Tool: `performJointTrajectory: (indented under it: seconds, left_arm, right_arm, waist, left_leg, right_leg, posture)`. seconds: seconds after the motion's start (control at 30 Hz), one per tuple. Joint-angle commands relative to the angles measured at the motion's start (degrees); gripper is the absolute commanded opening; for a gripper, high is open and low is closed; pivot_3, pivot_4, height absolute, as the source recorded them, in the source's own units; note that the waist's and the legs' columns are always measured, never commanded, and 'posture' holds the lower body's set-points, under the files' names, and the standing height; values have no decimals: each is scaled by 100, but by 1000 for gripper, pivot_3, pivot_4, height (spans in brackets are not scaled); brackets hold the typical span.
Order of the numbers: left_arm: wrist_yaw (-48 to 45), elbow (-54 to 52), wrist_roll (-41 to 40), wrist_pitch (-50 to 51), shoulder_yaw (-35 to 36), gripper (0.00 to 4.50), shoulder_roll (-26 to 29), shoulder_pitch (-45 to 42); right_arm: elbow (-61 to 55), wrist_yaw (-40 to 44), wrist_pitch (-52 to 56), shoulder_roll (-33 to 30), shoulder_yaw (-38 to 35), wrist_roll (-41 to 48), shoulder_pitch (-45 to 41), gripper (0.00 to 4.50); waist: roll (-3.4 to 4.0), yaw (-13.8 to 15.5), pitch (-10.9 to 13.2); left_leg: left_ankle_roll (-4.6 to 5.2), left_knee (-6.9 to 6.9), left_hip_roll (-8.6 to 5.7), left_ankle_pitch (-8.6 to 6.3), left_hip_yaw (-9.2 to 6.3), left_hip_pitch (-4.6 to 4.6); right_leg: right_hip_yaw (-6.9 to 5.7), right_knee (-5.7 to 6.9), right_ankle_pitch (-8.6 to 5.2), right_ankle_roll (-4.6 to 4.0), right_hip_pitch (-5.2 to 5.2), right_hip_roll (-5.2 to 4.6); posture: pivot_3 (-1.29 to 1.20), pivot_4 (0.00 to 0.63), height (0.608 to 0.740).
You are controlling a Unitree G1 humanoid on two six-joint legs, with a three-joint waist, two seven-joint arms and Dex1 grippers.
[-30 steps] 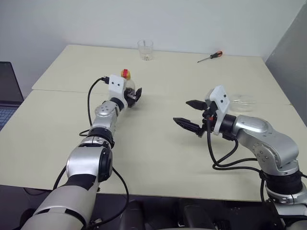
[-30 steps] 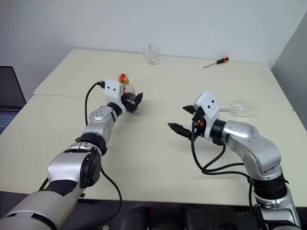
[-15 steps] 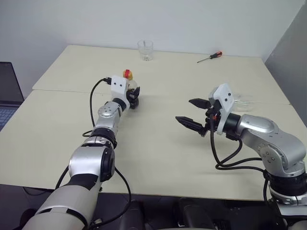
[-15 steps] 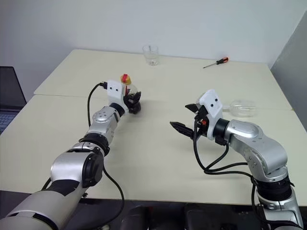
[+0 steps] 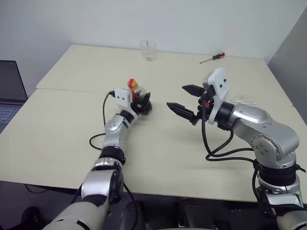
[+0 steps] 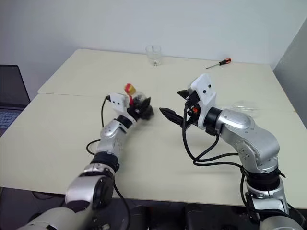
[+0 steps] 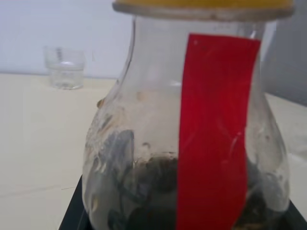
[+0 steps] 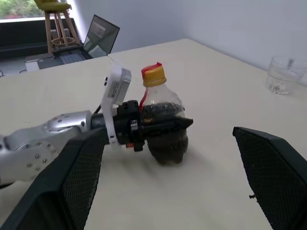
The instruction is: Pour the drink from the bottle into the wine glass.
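Observation:
The bottle [image 8: 162, 122] is a small round clear one with a yellow cap [image 5: 130, 84] and a red strip down its neck. The dark drink [image 7: 153, 196] fills its lower part. My left gripper [image 5: 143, 102] is shut on the bottle's belly, and the bottle leans slightly with its base above the table top near the middle. My right gripper [image 5: 177, 96] hangs open just right of the bottle, pointing at it, with nothing between its fingers. The wine glass [image 6: 245, 107] lies on its side on the table at the right, behind my right arm.
A short clear tumbler [image 5: 148, 49] stands at the table's far edge. A screwdriver [image 5: 212, 57] with a red handle lies at the far right. A laptop [image 5: 7, 96] sits off the table's left side. A seam [image 5: 72, 89] runs across the table.
My left gripper has shut on the bottle and brought it rightward and nearer, toward the table's middle. My right gripper has risen a little and shifted left, staying open.

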Motion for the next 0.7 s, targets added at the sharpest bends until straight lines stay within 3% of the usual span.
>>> performJointTrajectory:
  seconds: [0.03, 0.13, 0.3, 0.7]
  left_arm:
    - [-25, -1397, -58, 930, -507, 1969, -183, 355]
    - [138, -2426, 30, 1743, -902, 1946, -221, 681]
    - [252, -3206, 420, 2365, -1503, 1934, -78, 818]
    - [295, -3538, 566, 2450, -1886, 1860, -67, 919]
  right_arm:
    - [-327, -344, 17, 98, -52, -133, -185, 4500]
    - [-599, -583, 326, 235, -49, -1, -168, 4500]
    - [-828, -1183, 1266, 439, -148, 39, -198, 4500]
    - [-659, -1812, 1473, 1165, -375, -47, -187, 4500]
  waist:
    - [0, -2, 0]
    - [1, -9, 0]
    - [1, -18, 0]
    - [2, -36, -1]
  left_leg:
    - [0, 0, -1, 0, -3, 0]
    - [1, 0, 0, 0, -8, 1]
    - [1, 0, 0, 0, -18, 1]
    - [2, -2, 1, 0, -60, 0]
  right_leg:
    - [-1, 1, 0, 0, 0, 0]
    - [0, 5, 0, 0, 0, 2]
    - [0, 12, -1, -1, -1, 4]
    - [2, 16, -7, -10, -2, 10]
  posture:
    - [0, 150, 740]
    - [0, 150, 740]
    - [0, 150, 740]
    - [0, 150, 740]
